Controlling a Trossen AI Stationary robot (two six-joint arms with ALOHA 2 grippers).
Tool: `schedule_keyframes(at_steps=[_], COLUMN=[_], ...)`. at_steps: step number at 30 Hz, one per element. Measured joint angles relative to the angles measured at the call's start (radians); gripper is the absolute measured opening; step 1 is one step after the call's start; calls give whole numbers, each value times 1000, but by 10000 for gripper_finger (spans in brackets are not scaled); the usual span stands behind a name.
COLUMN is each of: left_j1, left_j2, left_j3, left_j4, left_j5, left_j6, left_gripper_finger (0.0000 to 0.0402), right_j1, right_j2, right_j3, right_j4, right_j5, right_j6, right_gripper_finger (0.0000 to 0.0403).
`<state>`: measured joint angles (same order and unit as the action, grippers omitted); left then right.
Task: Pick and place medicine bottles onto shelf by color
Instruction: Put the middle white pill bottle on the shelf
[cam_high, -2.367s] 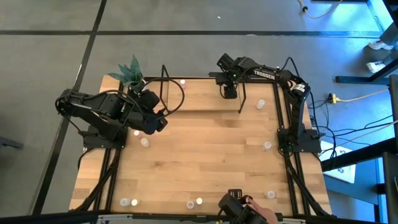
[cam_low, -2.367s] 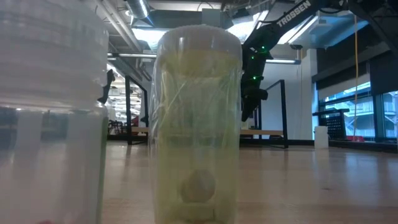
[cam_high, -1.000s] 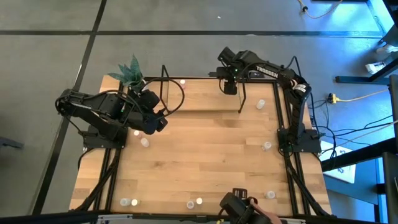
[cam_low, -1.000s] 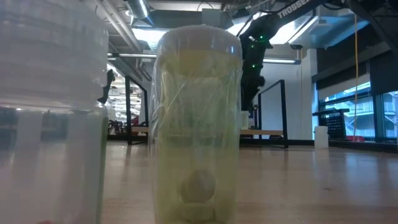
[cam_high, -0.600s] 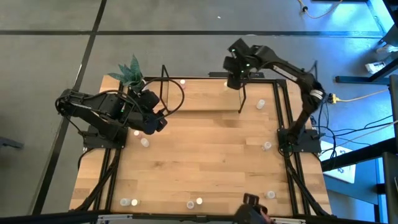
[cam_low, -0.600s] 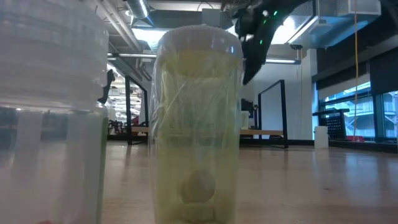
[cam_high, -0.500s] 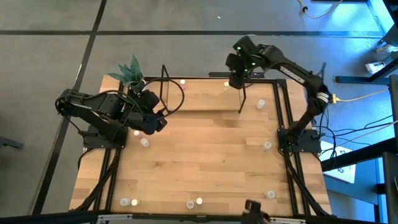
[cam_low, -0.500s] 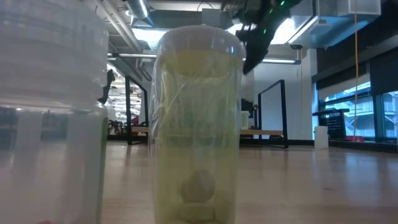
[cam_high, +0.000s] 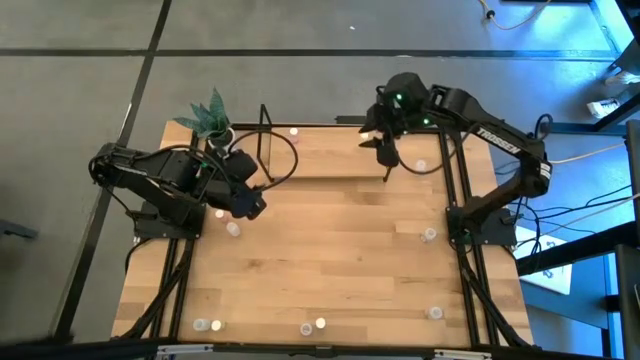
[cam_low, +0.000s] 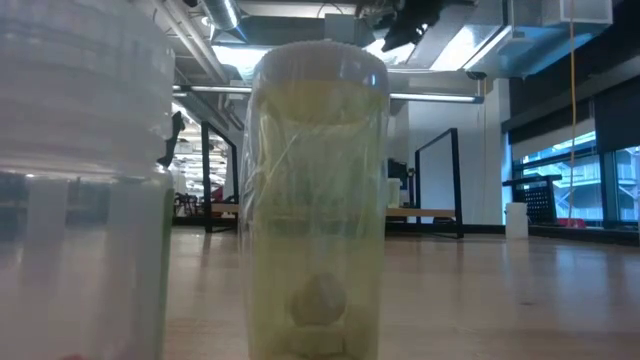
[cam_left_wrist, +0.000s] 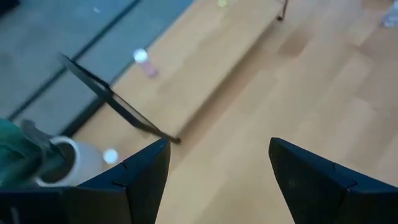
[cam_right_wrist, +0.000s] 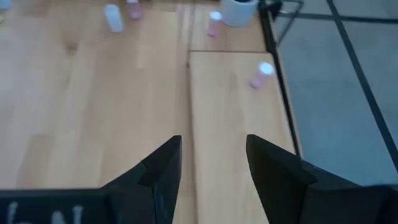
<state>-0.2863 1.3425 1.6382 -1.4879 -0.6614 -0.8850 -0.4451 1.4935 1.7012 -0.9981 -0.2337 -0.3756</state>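
Bottles are sitting scattered over the table (cam_high: 330, 250) while I am hanging empty-clawed above the shelf (cam_high: 320, 150).

Two bottles are standing on the shelf board near its back edge; others are waiting along the table's near and right edges. I am holding my right claw (cam_high: 385, 148) raised over the shelf's right end, fingers parted and gripping nothing, arm stretched forward. My left claw (cam_high: 248, 203) is hovering wide and empty by the potted plant (cam_high: 210, 118).
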Motion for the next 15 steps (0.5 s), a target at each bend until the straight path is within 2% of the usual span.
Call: schedule_keyframes(at_steps=[6,15], left_j1=[-1,-30], left_j2=[0,0], left_j3=[0,0], left_j4=[-39,-76], left_j5=[97,107], left_j6=[-85,-110], left_gripper_finger=[267,267], right_j1=[67,109], right_j2=[-1,-3], right_j3=[0,0], right_j4=[1,40], right_j5=[-4,-4], right_j6=[6,42], right_gripper_finger=[182,182])
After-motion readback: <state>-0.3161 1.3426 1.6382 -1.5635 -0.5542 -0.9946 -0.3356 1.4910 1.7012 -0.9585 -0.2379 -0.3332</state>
